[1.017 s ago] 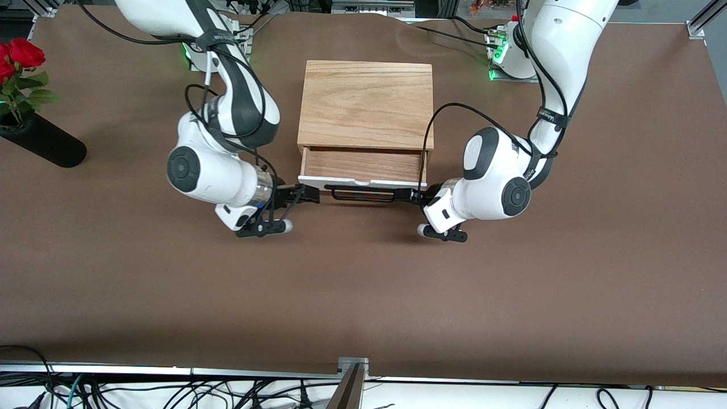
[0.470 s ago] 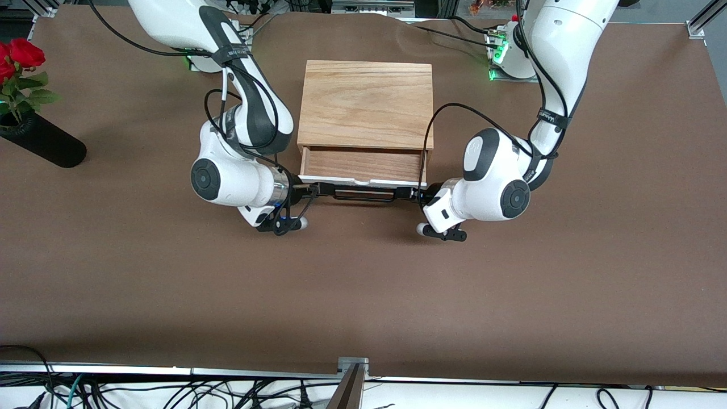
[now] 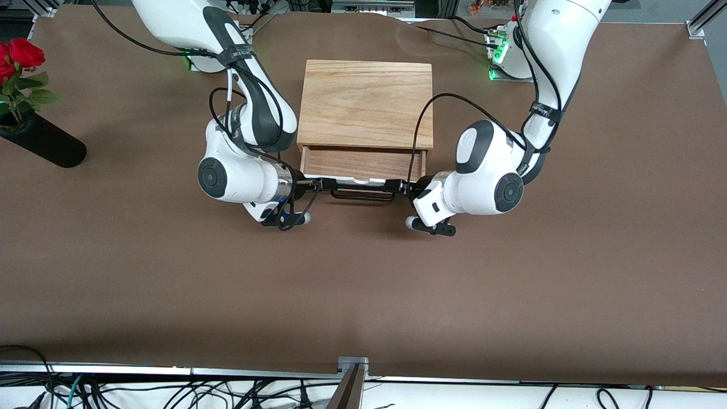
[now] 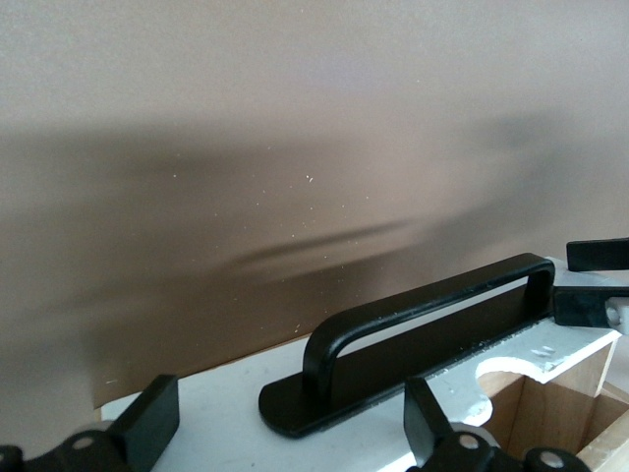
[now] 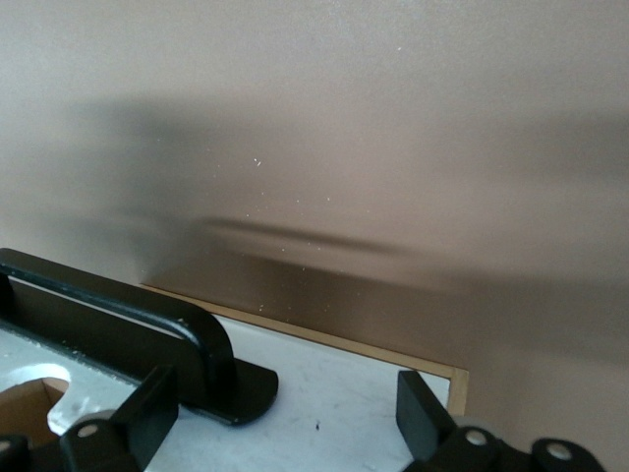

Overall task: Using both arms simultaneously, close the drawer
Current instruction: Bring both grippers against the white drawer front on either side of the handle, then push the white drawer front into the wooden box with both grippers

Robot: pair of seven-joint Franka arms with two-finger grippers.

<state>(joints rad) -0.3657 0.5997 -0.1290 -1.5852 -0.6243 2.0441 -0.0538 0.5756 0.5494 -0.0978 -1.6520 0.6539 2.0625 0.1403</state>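
The drawer [image 3: 360,163] of the light oak box [image 3: 366,102] stands partly open, and its wooden inside shows. Its white front panel [image 4: 211,418] carries a black bar handle [image 3: 362,196]. My right gripper [image 3: 319,184] is open at the panel's end toward the right arm, beside the handle [image 5: 118,315]. Its fingers [image 5: 147,413] are both at the white panel's outer face. My left gripper [image 3: 399,186] is open at the panel's other end, its fingers [image 4: 432,423] both at the panel's outer face beside the handle [image 4: 423,315]. Neither gripper holds anything.
A black vase [image 3: 42,142] with red roses [image 3: 23,54] lies at the right arm's end of the table. The arms' green-lit bases [image 3: 497,57] stand farther from the front camera than the box. Bare brown table [image 3: 363,284] lies nearer the front camera.
The right arm has swung in toward the drawer front. The left gripper has moved along the panel toward the handle. The drawer has slid slightly into the box.
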